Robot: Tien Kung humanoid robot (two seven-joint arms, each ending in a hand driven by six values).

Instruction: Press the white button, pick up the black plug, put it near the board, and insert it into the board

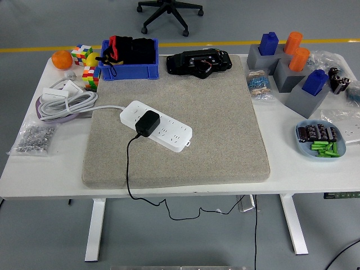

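A white power strip lies slantwise on the grey mat. A black plug sits in the strip near its left end. The plug's black cable runs down over the mat's front edge and hangs below the table. I cannot make out the white button on the strip. Neither of my hands shows anywhere in the picture.
A blue bin and a black device stand at the back. Coiled white cable, puzzle cubes, an orange and a bag of screws lie left. Grey blocks and a blue dish sit right.
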